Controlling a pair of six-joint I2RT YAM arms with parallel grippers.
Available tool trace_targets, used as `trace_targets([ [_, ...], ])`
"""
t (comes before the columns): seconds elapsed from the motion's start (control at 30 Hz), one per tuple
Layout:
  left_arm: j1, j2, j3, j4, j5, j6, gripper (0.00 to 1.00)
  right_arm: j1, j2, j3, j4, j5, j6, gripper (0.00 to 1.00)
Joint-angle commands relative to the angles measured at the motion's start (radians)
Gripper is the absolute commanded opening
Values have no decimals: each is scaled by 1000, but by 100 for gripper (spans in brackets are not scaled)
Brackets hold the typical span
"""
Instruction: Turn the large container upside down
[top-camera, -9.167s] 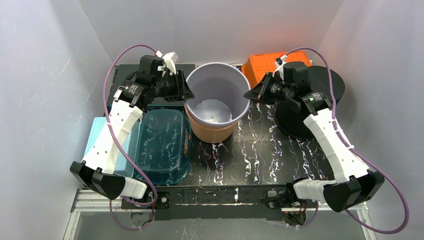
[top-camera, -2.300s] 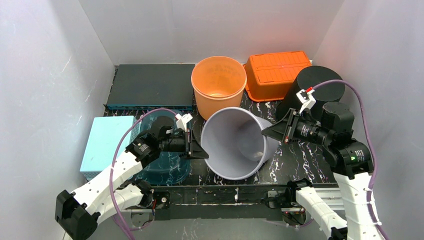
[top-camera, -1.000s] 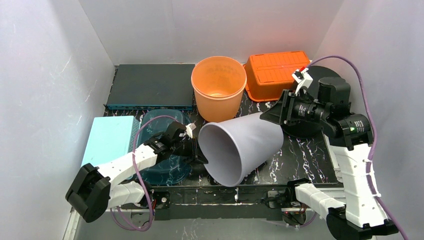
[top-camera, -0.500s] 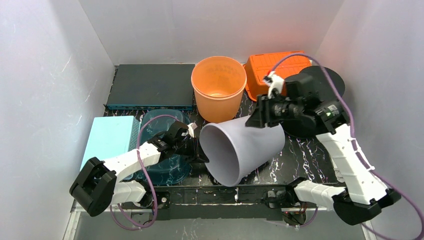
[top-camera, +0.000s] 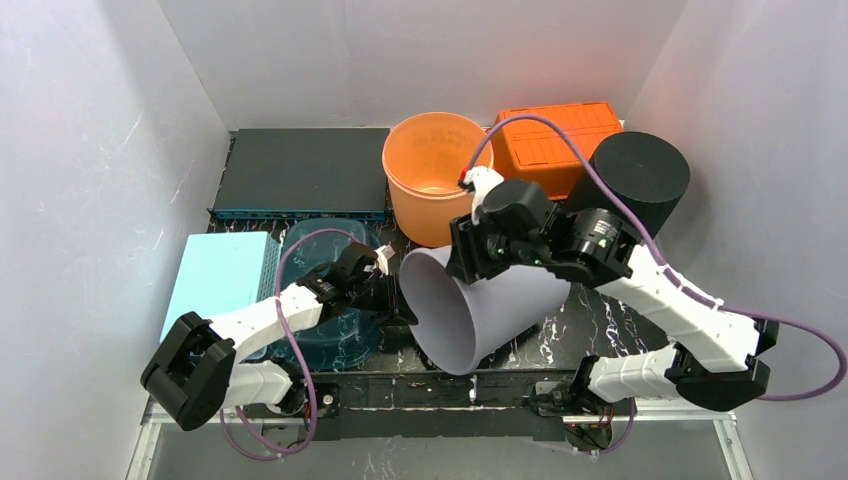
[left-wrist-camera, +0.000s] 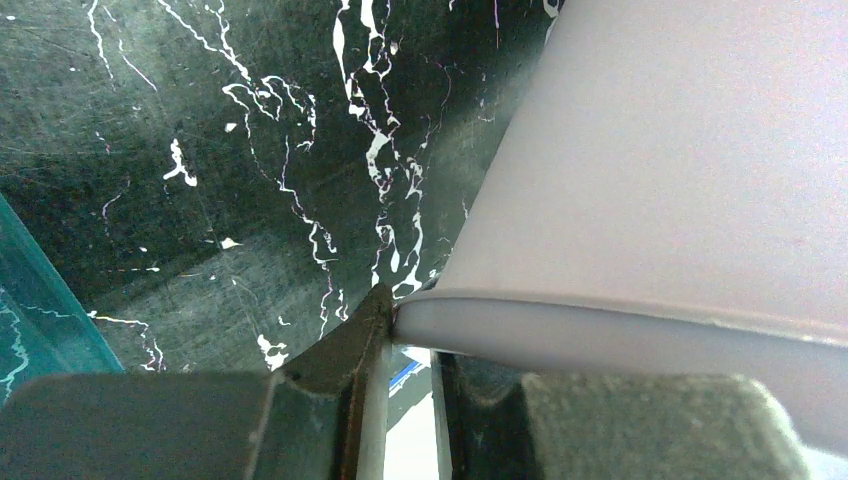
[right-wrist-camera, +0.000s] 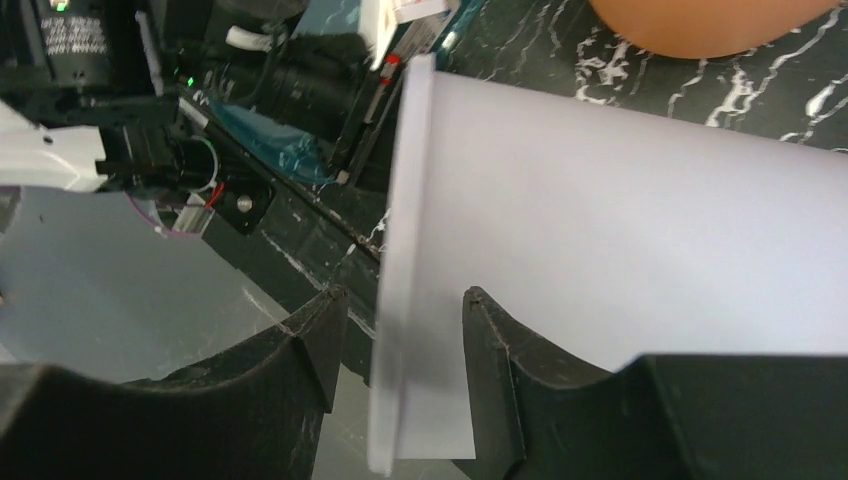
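The large container (top-camera: 500, 300) is a pale grey tub lying on its side on the black marbled table, its mouth facing the near left. My left gripper (top-camera: 400, 305) is shut on its rim at the left side; the left wrist view shows the rim (left-wrist-camera: 600, 335) pinched between the fingers of that gripper (left-wrist-camera: 415, 320). My right gripper (top-camera: 460, 262) hangs over the top of the rim, open. In the right wrist view the rim (right-wrist-camera: 400, 300) passes between its spread jaws with a gap on each side, and the tub's wall (right-wrist-camera: 620, 200) fills the right of that view.
An orange bucket (top-camera: 437, 175) stands just behind the tub. An orange bin (top-camera: 555, 140) and a black cylinder (top-camera: 640, 175) are at the back right. A dark flat box (top-camera: 300, 170), a teal bin (top-camera: 320, 300) and a light blue box (top-camera: 215, 285) lie to the left.
The right arm swung left from the tub's base end to its rim and now straddles it. The tub has tipped from upright onto its side. The left gripper kept its hold.
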Motion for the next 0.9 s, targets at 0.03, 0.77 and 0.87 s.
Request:
trace_targets([
  [0.03, -5, 2, 1, -81, -28, 26, 0, 146, 34, -5, 20, 136, 53, 54],
  [0.77, -5, 6, 22, -126, -63, 47, 0, 267, 119, 19, -104, 286, 108, 48],
  [0.87, -5, 7, 32, -142, -74, 51, 0, 291, 133, 15, -111, 305, 118, 46],
])
